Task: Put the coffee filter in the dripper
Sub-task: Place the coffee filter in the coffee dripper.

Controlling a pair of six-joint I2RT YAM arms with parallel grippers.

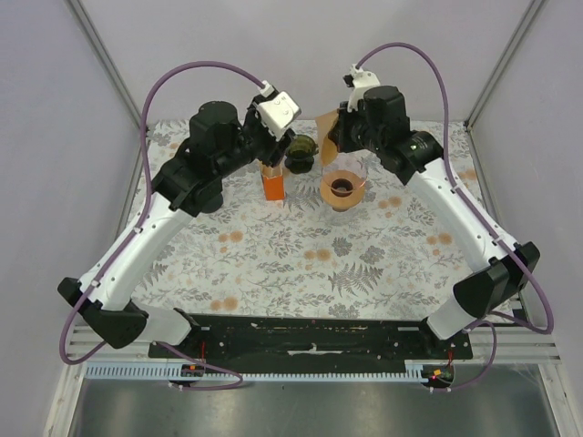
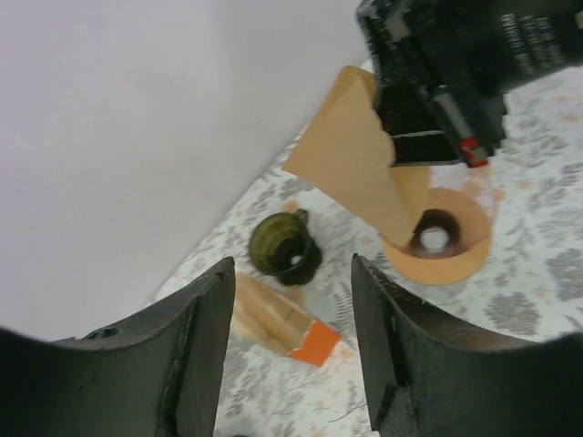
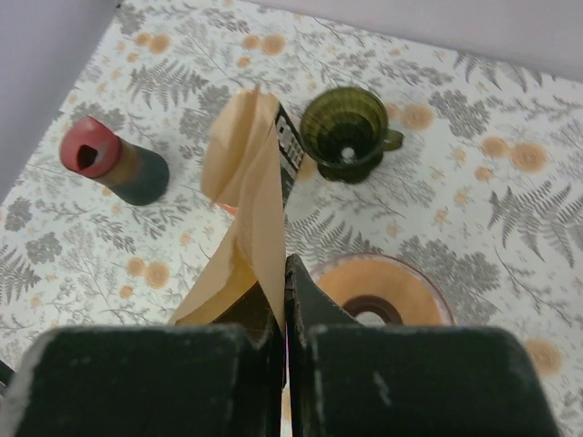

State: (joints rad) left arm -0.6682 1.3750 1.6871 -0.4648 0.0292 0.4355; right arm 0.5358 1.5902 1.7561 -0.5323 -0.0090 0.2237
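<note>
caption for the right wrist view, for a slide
Right end effector pinching a brown paper coffee filter, with the green dripper beyond it.

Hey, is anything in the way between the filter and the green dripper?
Nothing visible. The right gripper holds the filter above the table, and the dripper sits open and empty; the box stands off to its side.
</note>
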